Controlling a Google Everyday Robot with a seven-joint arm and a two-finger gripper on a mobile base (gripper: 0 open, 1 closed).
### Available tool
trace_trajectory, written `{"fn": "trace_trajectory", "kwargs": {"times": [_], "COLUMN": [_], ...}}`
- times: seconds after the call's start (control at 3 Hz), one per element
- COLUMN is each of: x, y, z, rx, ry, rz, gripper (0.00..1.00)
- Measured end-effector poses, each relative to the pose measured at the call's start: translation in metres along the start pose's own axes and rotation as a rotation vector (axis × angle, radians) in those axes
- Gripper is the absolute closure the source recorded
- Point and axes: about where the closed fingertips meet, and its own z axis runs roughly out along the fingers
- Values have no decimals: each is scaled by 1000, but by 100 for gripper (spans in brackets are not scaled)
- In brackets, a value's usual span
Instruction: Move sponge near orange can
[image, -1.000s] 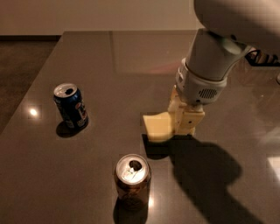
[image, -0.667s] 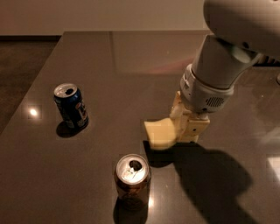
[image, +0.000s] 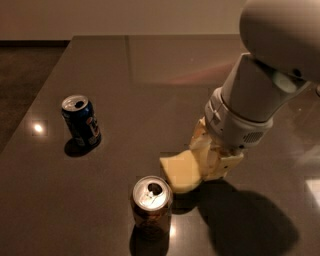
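Note:
The sponge is a pale yellow foam block at the tip of my gripper, just right of and behind the orange can. The can stands upright near the table's front edge, silver top with its opening facing up. The sponge's lower left corner nearly touches the can's top rim. The gripper comes down from the upper right on a thick white arm and is opening at the sponge's right end. I cannot tell whether the sponge rests on the table.
A dark blue can stands upright at the left of the dark glossy table. The table's left edge runs diagonally beside darker floor. The arm's shadow falls at the lower right.
The gripper has carried the sponge toward the orange can. The cans have not moved.

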Motion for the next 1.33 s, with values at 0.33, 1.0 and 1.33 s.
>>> {"fn": "trace_trajectory", "kwargs": {"times": [0.33,1.0,1.33], "x": [-4,-7,-8], "y": [11,17,17], "z": [5,9,8], "rx": [-19,-34,-32], "ry": [19,32,32], "rz": [-63,-109,-110], "gripper": [59,3,0]}}
